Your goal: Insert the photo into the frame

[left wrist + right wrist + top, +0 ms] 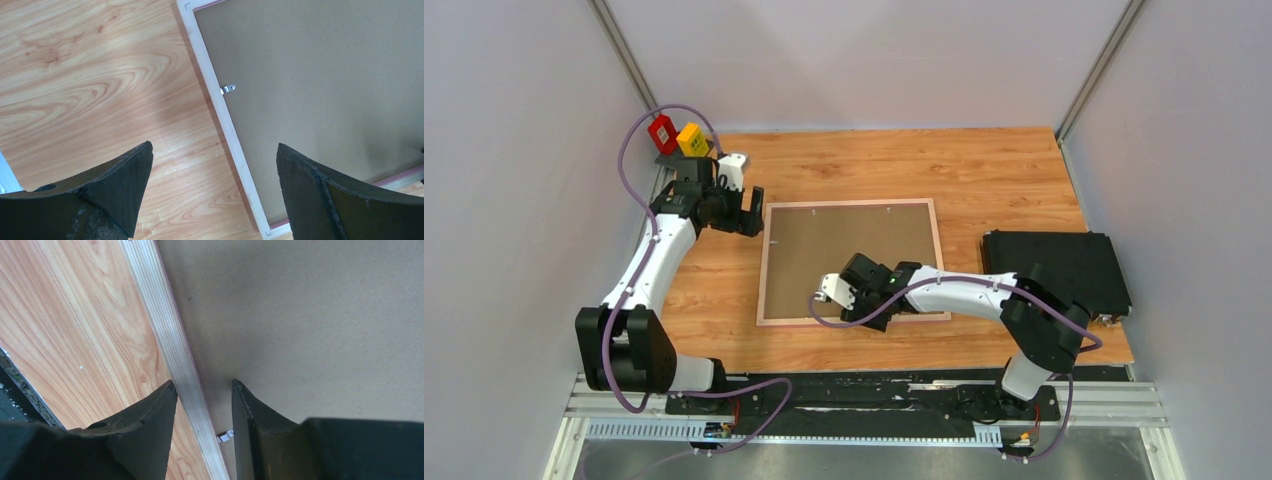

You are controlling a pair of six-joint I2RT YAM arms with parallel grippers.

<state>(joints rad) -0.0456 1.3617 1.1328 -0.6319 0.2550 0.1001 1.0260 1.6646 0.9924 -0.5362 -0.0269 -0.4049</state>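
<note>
1. The frame (764,265) lies face down in the middle of the tabletop (984,170), its light wood back upward. The brown backing board (844,250) sits flat inside it.
2. The photo shows in no view. Whether it lies beneath the board cannot be told.
3. A metal clip (228,89) on the left rail reaches over the board's edge, which suggests closing up is under way.
4. The right hand (202,385) is low over the near rail, partly parted and clamping nothing. One finger is at the rail's outer edge, the other over the board beside a small tab (225,436).
5. The left hand (214,147) hangs fully released above the frame's left rail.
6. Probably left to do: secure the remaining tabs.
7. A black case (1054,270) rests to the right, apart from the frame.
</note>
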